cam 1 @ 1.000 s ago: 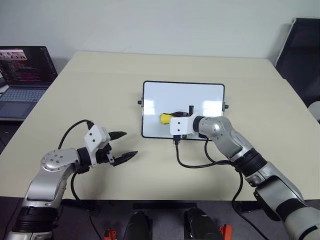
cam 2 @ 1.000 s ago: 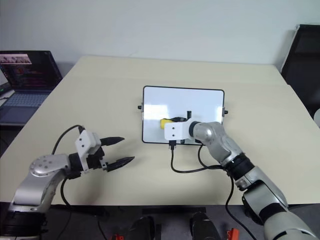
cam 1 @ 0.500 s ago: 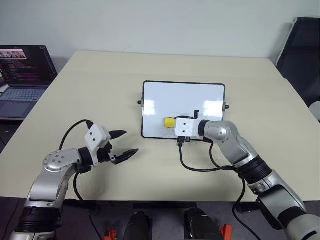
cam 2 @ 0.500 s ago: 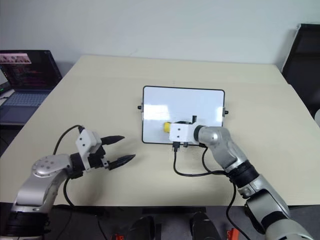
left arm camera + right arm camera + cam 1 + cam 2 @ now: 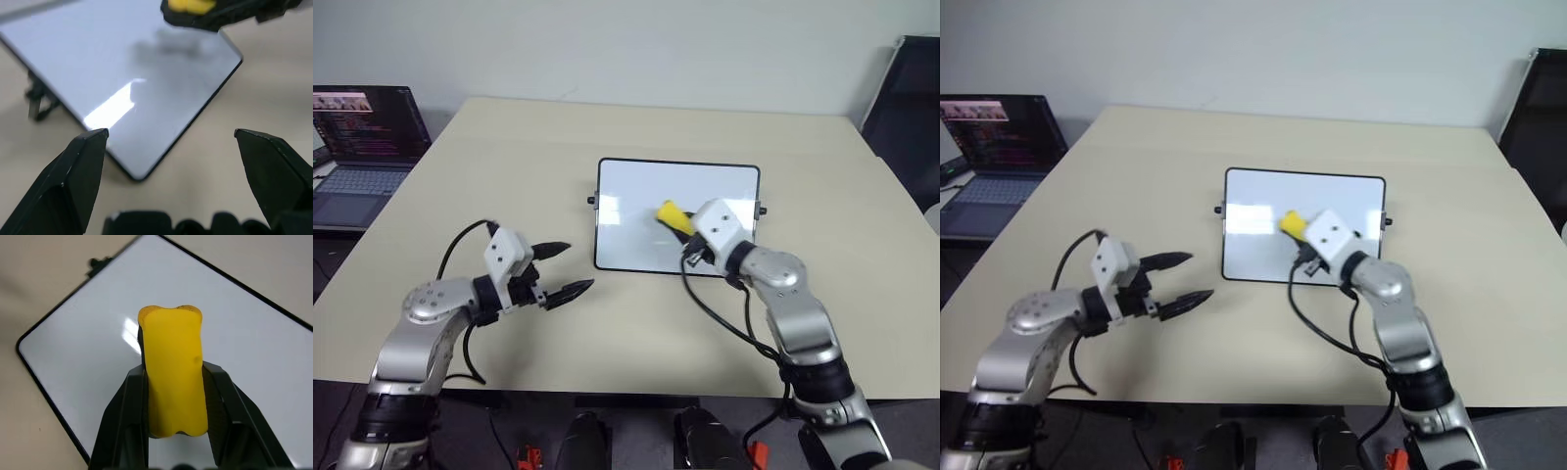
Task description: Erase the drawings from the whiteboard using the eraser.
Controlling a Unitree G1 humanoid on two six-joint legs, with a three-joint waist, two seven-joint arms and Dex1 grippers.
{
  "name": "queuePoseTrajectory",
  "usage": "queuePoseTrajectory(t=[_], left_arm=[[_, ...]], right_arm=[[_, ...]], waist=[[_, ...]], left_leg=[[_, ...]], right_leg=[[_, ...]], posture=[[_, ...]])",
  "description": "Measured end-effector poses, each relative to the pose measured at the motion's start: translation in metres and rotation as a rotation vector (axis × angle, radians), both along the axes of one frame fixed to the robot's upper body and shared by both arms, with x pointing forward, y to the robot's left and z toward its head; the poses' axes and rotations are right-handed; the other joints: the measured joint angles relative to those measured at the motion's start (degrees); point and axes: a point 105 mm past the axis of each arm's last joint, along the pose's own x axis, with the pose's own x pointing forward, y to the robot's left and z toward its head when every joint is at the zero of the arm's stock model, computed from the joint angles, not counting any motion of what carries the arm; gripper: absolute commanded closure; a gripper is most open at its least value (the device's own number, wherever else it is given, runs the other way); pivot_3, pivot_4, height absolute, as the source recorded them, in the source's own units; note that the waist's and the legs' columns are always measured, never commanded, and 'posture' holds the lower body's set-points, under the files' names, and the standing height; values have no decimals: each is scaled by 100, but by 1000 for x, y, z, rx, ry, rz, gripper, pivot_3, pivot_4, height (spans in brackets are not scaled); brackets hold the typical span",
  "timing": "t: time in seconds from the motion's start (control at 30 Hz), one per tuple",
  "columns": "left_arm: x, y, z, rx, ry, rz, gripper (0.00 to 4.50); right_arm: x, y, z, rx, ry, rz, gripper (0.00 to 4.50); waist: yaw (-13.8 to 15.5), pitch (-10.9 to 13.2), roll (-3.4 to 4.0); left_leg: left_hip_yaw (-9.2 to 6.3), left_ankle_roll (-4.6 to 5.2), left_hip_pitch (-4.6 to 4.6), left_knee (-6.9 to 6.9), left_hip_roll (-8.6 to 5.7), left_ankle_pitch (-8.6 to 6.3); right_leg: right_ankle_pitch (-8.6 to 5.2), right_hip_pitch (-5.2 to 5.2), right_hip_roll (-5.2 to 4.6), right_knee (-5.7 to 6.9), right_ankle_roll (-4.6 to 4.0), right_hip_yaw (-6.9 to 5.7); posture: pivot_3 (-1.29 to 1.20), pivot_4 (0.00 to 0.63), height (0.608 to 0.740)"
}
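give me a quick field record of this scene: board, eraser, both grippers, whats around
whiteboard: lies flat on the table, no marks visible on its face
eraser: yellow, clamped in the right gripper, over the board
right gripper: jaws shut on the eraser
left gripper: jaws open, empty, above the table beside the board
laptop: open, off the table's left side

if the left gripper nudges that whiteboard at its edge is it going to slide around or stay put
Probably slides: the whiteboard lies flat, thin-framed, on the smooth table, so it looks light. The glossy face suggests a stiff panel that would move whole, not bend. Being flat, it should not tip, though an off-centre push may spin it.
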Motion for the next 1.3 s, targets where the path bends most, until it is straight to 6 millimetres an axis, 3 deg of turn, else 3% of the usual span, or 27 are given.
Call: queuePoseTrajectory(t=[0.13,0.33,0.73,1.0,1.3], left_arm=[[10,-51,27,8,-89,-177,0],[11,-104,18,74,-57,-414,0],[27,-167,11,170,-61,-605,0],[32,-177,8,206,-66,-624,0],[31,-178,6,212,-63,-632,0]], right_arm=[[-21,-45,-6,113,82,-223,3378],[-36,-104,-26,203,200,-510,3378],[-21,-135,-61,364,368,-634,3378],[-13,-148,-74,373,369,-704,3378],[-7,-153,-75,380,355,-722,411]], waist=[[69,0,0],[-24,2,6],[-109,3,8],[-135,9,19],[-134,10,21]], left_leg=[[3,-1,0,7,-4,0],[1,1,2,2,-1,1],[-3,2,1,1,-5,0],[-3,3,0,-7,-5,0],[-3,3,0,-7,-6,0]], right_leg=[[1,4,-1,-2,2,3],[1,0,6,2,3,5],[5,7,8,-1,17,10],[13,4,10,-1,45,13],[14,5,9,0,46,14]], posture=[[0,150,740],[0,150,740],[0,150,740],[0,150,740],[0,150,740]])
